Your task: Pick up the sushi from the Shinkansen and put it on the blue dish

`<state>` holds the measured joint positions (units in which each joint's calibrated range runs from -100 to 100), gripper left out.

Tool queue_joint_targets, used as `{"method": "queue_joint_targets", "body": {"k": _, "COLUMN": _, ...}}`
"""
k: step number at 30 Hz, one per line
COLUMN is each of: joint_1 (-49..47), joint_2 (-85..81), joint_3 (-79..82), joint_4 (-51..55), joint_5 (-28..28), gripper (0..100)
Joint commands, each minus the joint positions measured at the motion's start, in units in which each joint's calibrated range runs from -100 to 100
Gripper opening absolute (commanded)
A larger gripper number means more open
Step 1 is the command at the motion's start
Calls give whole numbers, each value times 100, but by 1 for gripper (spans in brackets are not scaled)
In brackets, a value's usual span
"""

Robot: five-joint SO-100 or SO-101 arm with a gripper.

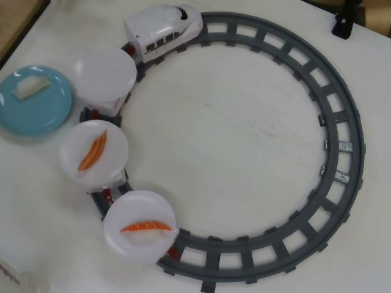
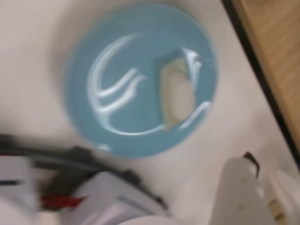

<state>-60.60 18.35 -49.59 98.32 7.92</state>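
The pale sushi (image 1: pixel 30 85) lies on the blue dish (image 1: pixel 46 116) at the left of the overhead view, outside the track. The wrist view is blurred and shows the same sushi (image 2: pixel 177 93) on the dish (image 2: pixel 117 117) from above. My gripper (image 2: pixel 263 176) shows only at the lower right of the wrist view, apart from the dish, with a narrow gap between its white fingers (image 2: pixel 239 192) and nothing in them. It is out of the overhead view. The white Shinkansen (image 1: pixel 162 30) stands on the track at the top, with an empty white plate (image 1: pixel 105 74) behind it.
The grey circular track (image 1: pixel 342 146) fills the table's middle. Two white plates (image 1: pixel 93 152) (image 1: pixel 139 227) behind the train carry orange salmon pieces. A black object (image 1: pixel 342 24) stands at the top right. The table's dark edge (image 2: pixel 262 79) runs close beside the dish.
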Motion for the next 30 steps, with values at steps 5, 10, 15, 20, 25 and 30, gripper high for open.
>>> {"method": "queue_joint_targets", "body": {"k": 5, "joint_1": -471, "joint_2": -4153, "joint_3": 5428, "joint_4": -1666, "joint_5": -237, "gripper": 24}}
{"method": "queue_joint_targets", "body": {"k": 10, "joint_1": -955, "joint_2": -6526, "joint_3": 9233, "joint_4": -3688, "joint_5": -687, "gripper": 24}}
{"method": "queue_joint_targets", "body": {"k": 15, "joint_1": -1008, "joint_2": -8309, "joint_3": 11172, "joint_4": -4426, "joint_5": -948, "gripper": 6}}
{"method": "queue_joint_targets", "body": {"k": 20, "joint_1": -1070, "joint_2": -9197, "joint_3": 12001, "joint_4": -4426, "joint_5": -943, "gripper": 3}}
{"method": "queue_joint_targets", "body": {"k": 25, "joint_1": -1079, "joint_2": -9321, "joint_3": 12109, "joint_4": -4426, "joint_5": -954, "gripper": 3}}
{"method": "queue_joint_targets", "body": {"k": 30, "joint_1": -1070, "joint_2": -9388, "joint_3": 12118, "joint_4": -4367, "joint_5": -922, "gripper": 3}}
